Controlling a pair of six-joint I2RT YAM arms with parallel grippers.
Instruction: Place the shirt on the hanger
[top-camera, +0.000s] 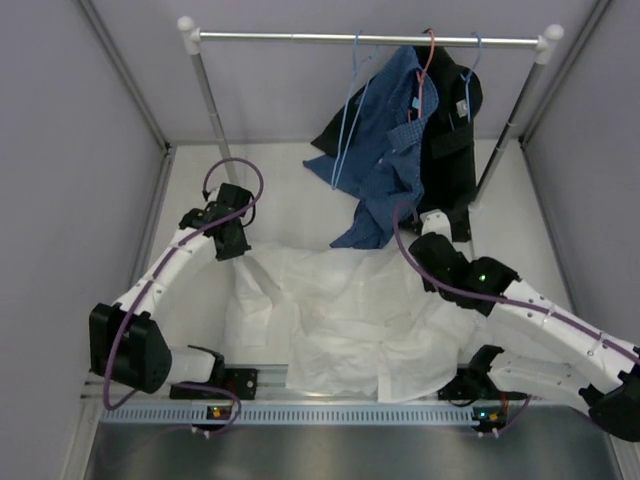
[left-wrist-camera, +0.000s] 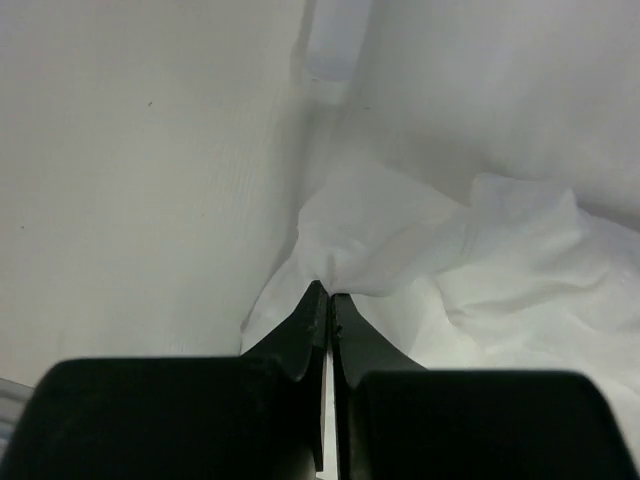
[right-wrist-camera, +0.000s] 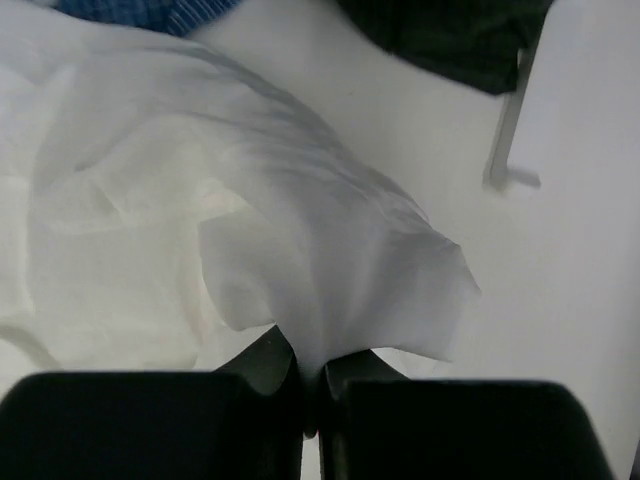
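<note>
A white shirt (top-camera: 340, 320) lies crumpled on the table between my two arms. My left gripper (top-camera: 236, 246) is shut on the shirt's far-left edge, and the left wrist view shows cloth (left-wrist-camera: 480, 250) bunched at the tips of that gripper (left-wrist-camera: 328, 290). My right gripper (top-camera: 428, 232) is shut on the far-right edge. In the right wrist view a fold of shirt (right-wrist-camera: 250, 200) rises from the closed tips of this gripper (right-wrist-camera: 312, 365). The thin light-blue hanger (top-camera: 347, 110) hangs bare from the rail at the back, above the shirt.
A clothes rail (top-camera: 300, 37) spans the back on two slanted legs. A blue shirt (top-camera: 385, 150) on a red hanger and a black garment (top-camera: 450, 130) hang beside the hanger. The right rack leg (right-wrist-camera: 510, 130) stands just ahead of my right gripper. Walls close both sides.
</note>
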